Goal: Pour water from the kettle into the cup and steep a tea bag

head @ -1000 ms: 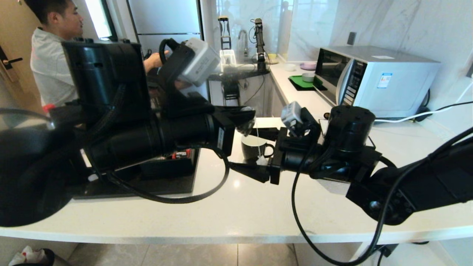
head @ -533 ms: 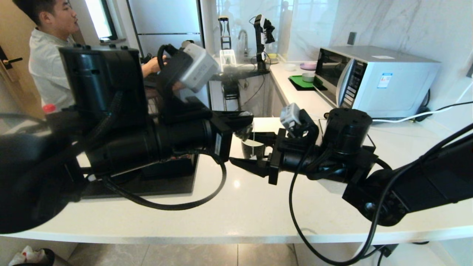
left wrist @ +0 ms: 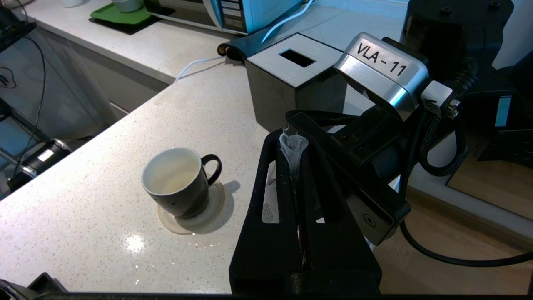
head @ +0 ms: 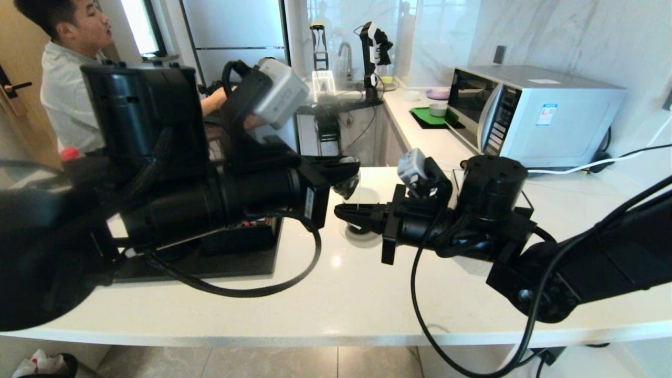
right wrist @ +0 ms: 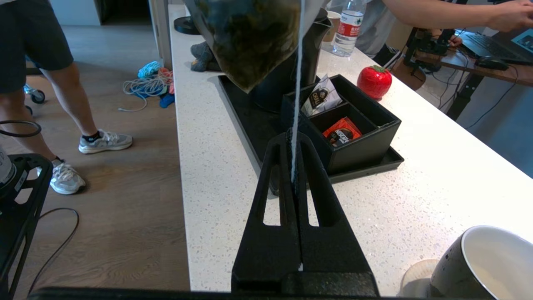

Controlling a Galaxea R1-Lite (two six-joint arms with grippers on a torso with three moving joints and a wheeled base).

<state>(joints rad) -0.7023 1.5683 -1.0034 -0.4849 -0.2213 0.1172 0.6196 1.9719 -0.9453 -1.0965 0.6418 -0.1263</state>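
1. Nearest the robot runs a white speckled stone counter [head: 336, 294] with a rounded front edge; below it lies a pale tiled floor, while the right wrist view shows wood flooring along the counter's other side.
2. One cup [left wrist: 177, 183] stands upright on a pale round coaster [left wrist: 208, 210] on the counter, handle out to the side, white inside with a little liquid at the bottom.
3. Two grippers meet above the counter. The left gripper [left wrist: 292, 143] is closed on the top edge of the tea bag [right wrist: 245, 39], which hangs in the air with dark leaves inside. The right gripper [right wrist: 295, 146] is closed on the bag's thin white string [right wrist: 296, 83] — the string runs straight down from the pouch into the pinched fingers.
4. In the head view the bag [head: 346, 185] hangs beside the cup, not in it.
5. Farther along sits one black tray [right wrist: 250, 125] bearing the kettle [right wrist: 291, 71] and one black three-compartment box [right wrist: 358, 133]: one white sachet [right wrist: 320, 98] in one compartment, one red sachet [right wrist: 342, 131] in another.
6. Beyond — one red strawberry-shaped object [right wrist: 374, 81] and one clear bottle [right wrist: 347, 29].
7. One grey slotted box [left wrist: 291, 79] stands on the counter behind the right arm.
8. At the back, one microwave [head: 530, 113] against a marble wall, one green tray [head: 428, 116], and a person in a grey shirt [head: 68, 79].
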